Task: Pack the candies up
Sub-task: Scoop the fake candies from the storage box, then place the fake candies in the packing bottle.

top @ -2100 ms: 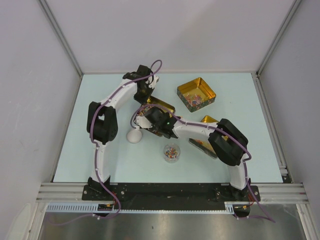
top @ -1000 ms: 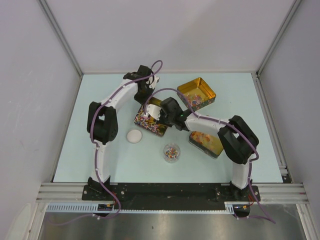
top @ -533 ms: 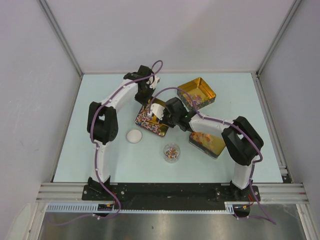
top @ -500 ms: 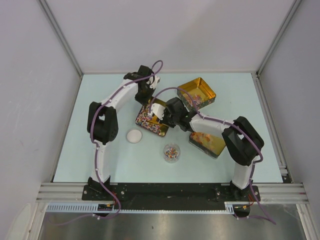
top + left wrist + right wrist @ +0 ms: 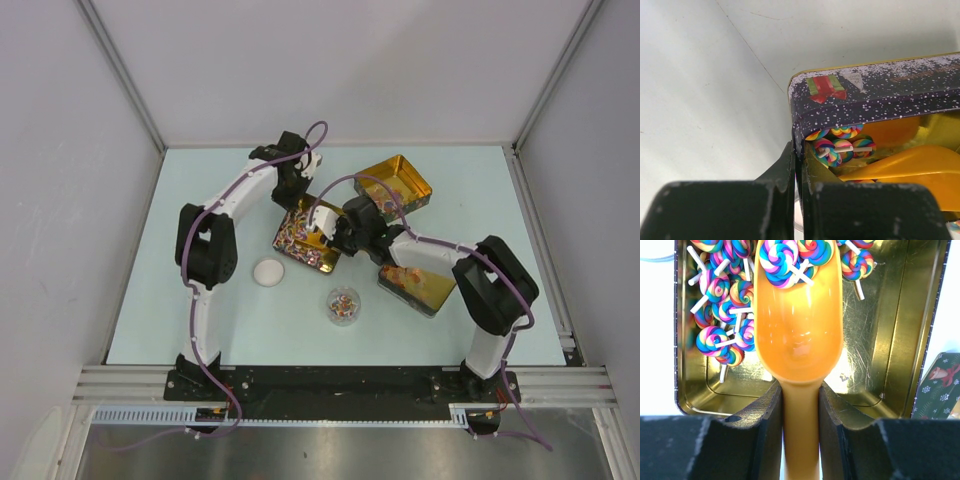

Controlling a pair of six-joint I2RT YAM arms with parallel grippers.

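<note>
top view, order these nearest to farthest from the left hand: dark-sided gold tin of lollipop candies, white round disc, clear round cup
1. The dark-sided gold tin, holding lollipop candies, its wall pinched by the left hand.
2. The white round disc, toward the front left.
3. The clear round cup, front centre, farthest.

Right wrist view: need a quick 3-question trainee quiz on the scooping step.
1. True or false: the orange scoop is empty.
2. The left end effector is shut on: A) the wall of the tin B) the scoop C) a clear cup.
3. Which end effector holds the scoop's handle?
Key: 1 false, candies lie at its tip. 2 A. 3 the right end effector.
</note>
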